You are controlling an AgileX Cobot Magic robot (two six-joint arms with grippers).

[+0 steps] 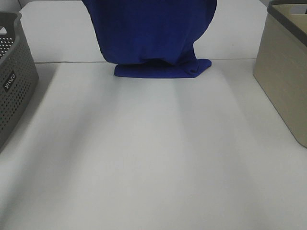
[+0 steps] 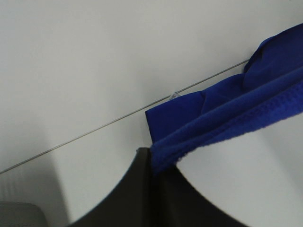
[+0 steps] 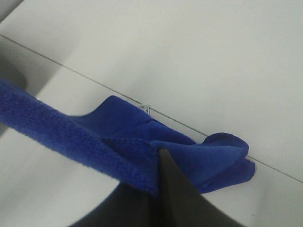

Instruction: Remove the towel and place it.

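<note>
The royal-blue towel [image 1: 151, 33] hangs from above the top edge of the exterior high view, and its lower end lies folded on the white table [image 1: 153, 158] near the seam. Neither gripper shows in that view. In the left wrist view my left gripper [image 2: 152, 163] is shut on the towel's edge [image 2: 227, 123], which stretches away taut. In the right wrist view my right gripper [image 3: 158, 165] is shut on the towel's edge [image 3: 71, 137]. A small white tag [image 2: 174, 96] peeks out by the seam, and it also shows in the right wrist view [image 3: 145, 109].
A grey perforated basket [image 1: 14, 76] stands at the left edge of the table. A beige bin [image 1: 285, 72] stands at the right edge. A thin seam [image 1: 67, 62] runs across the table under the towel's lower end.
</note>
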